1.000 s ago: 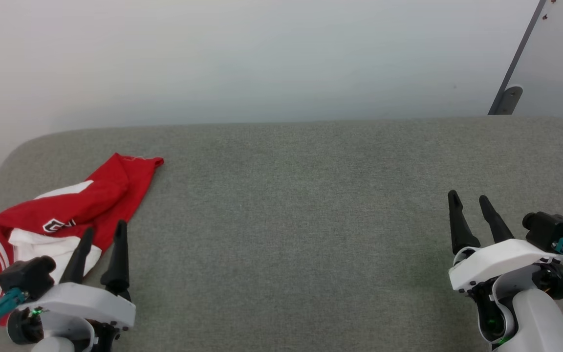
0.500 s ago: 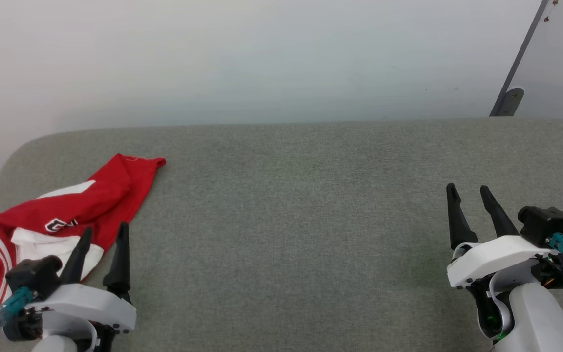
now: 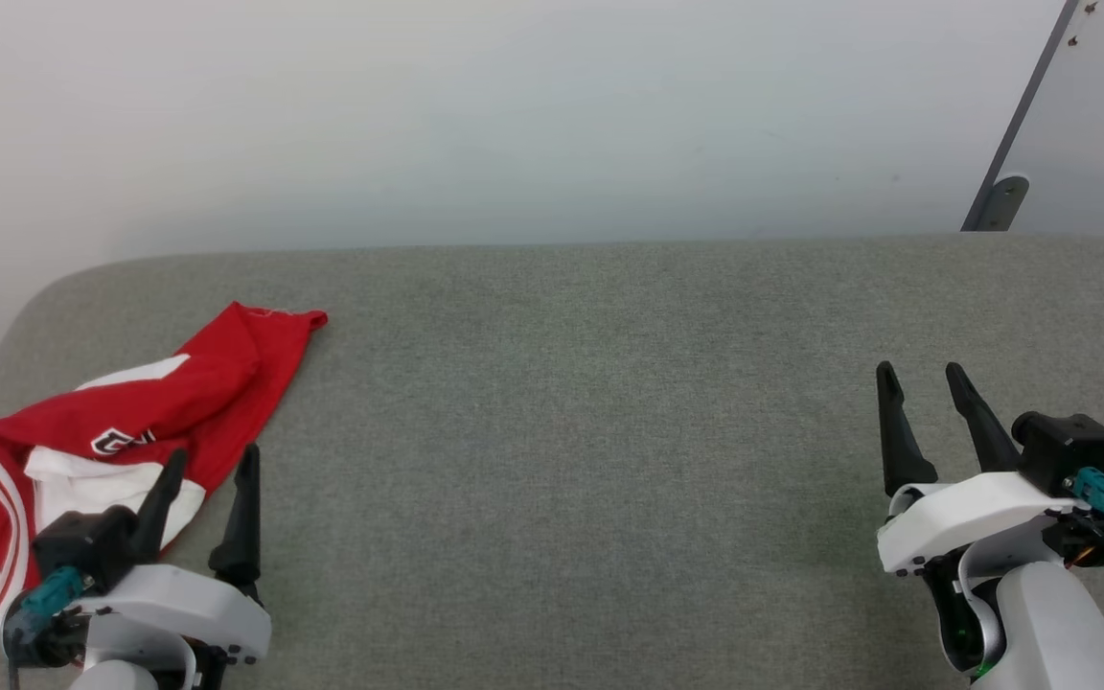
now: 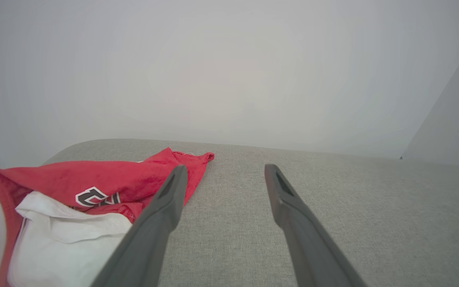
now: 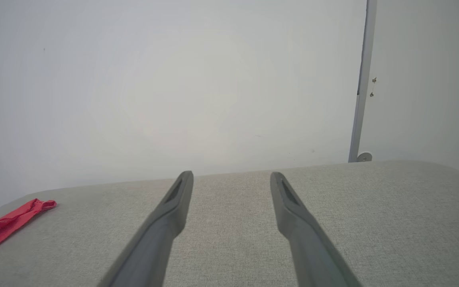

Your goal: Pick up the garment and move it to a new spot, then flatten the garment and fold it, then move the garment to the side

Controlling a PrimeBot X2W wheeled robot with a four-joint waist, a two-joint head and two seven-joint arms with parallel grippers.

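Note:
The garment (image 3: pixel 197 388), a red shirt with white patches, striped trim and a black letter print, lies crumpled at the left end of the grey padded table (image 3: pixel 571 383). My left gripper (image 3: pixel 212 460) hovers open at the garment's near right edge, its left finger over the white cloth, holding nothing. In the left wrist view the garment (image 4: pixel 94 183) spreads left of the left gripper (image 4: pixel 223 170). Far off at the lower right, my right gripper (image 3: pixel 921 376) stands open and empty above bare table. The right wrist view shows the right gripper (image 5: pixel 231 176) open and a red tip of the garment (image 5: pixel 10 219) at far left.
A pale wall rises behind the table's far edge. A dark slanted post with a grey bracket (image 3: pixel 998 196) stands at the back right. The table's rounded left corner (image 3: pixel 25 307) lies just beyond the garment.
The left gripper has slid slightly lower and the right one slightly higher in the head view, and the whole picture has shifted a little. The garment lies as before and both grippers stay open.

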